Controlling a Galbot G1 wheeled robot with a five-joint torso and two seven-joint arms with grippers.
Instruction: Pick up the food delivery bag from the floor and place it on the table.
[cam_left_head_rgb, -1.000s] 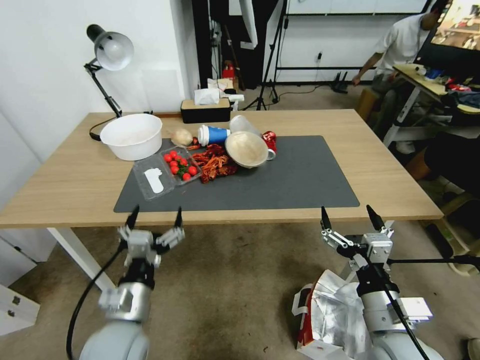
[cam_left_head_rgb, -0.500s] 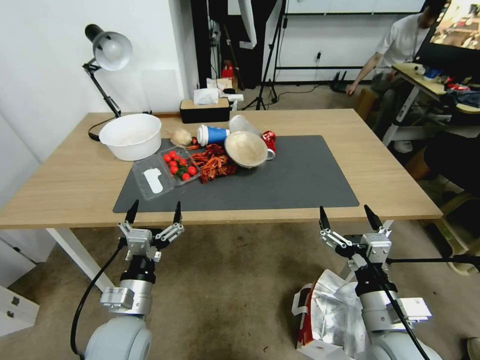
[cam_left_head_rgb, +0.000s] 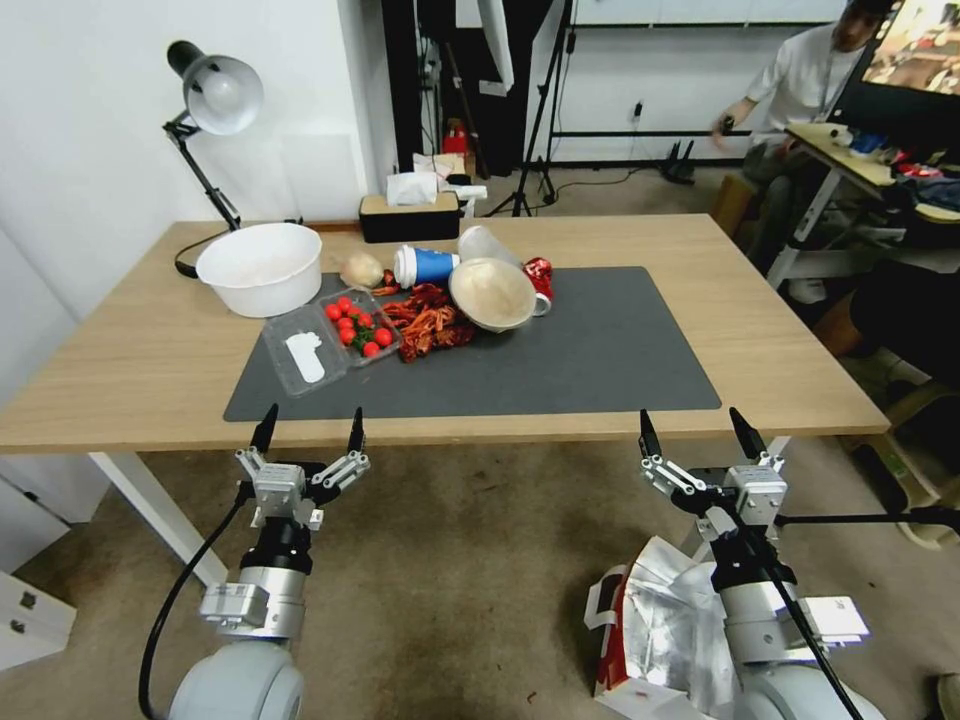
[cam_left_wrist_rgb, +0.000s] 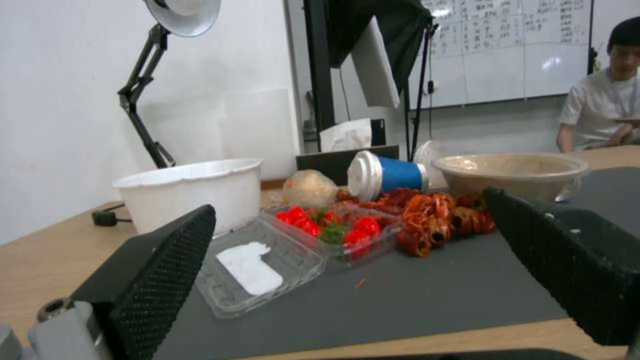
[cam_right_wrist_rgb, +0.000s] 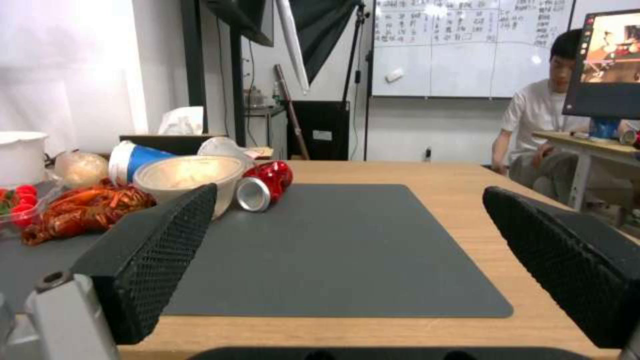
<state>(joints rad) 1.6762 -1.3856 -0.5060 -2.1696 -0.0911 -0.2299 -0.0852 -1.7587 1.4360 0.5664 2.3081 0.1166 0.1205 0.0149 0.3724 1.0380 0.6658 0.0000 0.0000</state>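
The food delivery bag, white with a red side and crumpled silver foil lining, lies on the floor at the lower right, partly hidden behind my right arm. My right gripper is held open above it, fingertips level with the front edge of the table. On the left, my left gripper is also open and holds nothing, close to the same edge. In the wrist views both pairs of black fingers stand wide apart, facing the tabletop and its dark grey mat.
A white bowl stands left of the mat; on the mat's left half lie a clear tray of tomatoes, red crayfish, a blue cup, a tan bowl and a red can. A desk lamp stands at the far left. A cluttered desk stands right.
The whole head picture has shifted slightly, so the camera moved. My left gripper has steadied near the table's front edge. The right gripper and the bag stay where they were.
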